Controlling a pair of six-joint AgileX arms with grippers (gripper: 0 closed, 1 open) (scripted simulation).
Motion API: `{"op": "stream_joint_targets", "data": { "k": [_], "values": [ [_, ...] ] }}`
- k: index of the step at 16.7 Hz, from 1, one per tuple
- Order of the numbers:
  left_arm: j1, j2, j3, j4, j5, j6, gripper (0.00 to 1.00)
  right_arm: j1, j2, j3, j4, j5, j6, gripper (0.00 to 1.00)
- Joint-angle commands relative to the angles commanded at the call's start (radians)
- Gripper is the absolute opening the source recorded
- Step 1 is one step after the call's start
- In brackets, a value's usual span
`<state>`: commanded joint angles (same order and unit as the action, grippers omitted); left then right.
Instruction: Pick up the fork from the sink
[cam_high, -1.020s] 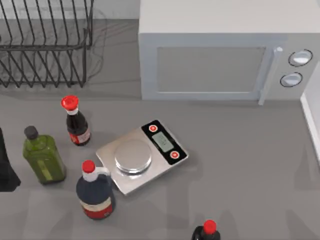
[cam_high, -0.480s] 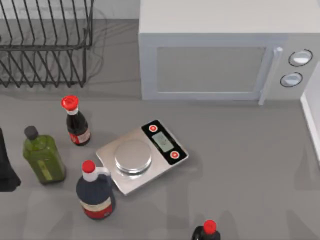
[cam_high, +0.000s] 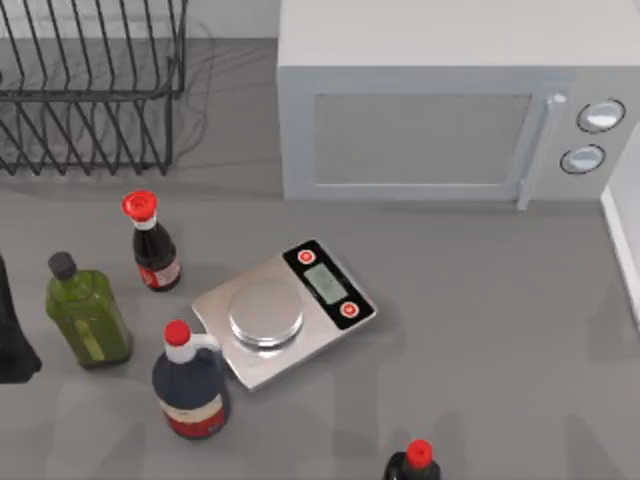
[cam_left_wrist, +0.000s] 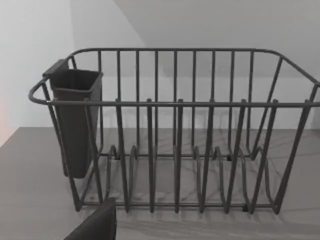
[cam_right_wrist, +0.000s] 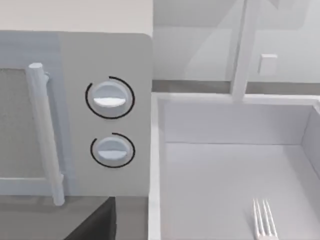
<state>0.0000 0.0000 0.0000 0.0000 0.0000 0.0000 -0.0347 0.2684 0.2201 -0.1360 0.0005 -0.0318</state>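
Note:
The fork (cam_right_wrist: 264, 221) lies on the floor of the white sink (cam_right_wrist: 235, 122) in the right wrist view, where its pale thin tines show at the picture's edge and its handle is cut off. The sink stands right beside the microwave, and its rim (cam_high: 622, 240) shows at the top view's right edge. A dark part of my right gripper (cam_right_wrist: 95, 222) sits over the counter in front of the microwave, short of the sink. My left arm (cam_high: 12, 330) is parked at the table's left edge, with a dark part of its gripper (cam_left_wrist: 95, 225) facing the dish rack.
A grey microwave (cam_high: 440, 100) fills the back middle. A black wire dish rack (cam_high: 90, 90) with a utensil cup (cam_left_wrist: 75, 120) stands back left. A kitchen scale (cam_high: 285, 310), a green bottle (cam_high: 88, 312) and three dark red-capped bottles (cam_high: 190, 385) crowd the left and front.

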Motion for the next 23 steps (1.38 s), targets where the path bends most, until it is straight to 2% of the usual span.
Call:
{"op": "stream_joint_targets", "data": {
  "k": [5,17,23],
  "values": [
    [0.000,0.000,0.000,0.000,0.000,0.000,1.00,-0.054,0.411,0.337,-0.209,0.001,-0.048,1.00],
    [0.000,0.000,0.000,0.000,0.000,0.000,1.00,-0.203,1.565,1.296,-0.801,0.003,-0.188,1.00],
    [0.000,0.000,0.000,0.000,0.000,0.000,1.00,-0.251,1.946,1.612,-0.996,0.003,-0.234,1.00]
  ]
}}
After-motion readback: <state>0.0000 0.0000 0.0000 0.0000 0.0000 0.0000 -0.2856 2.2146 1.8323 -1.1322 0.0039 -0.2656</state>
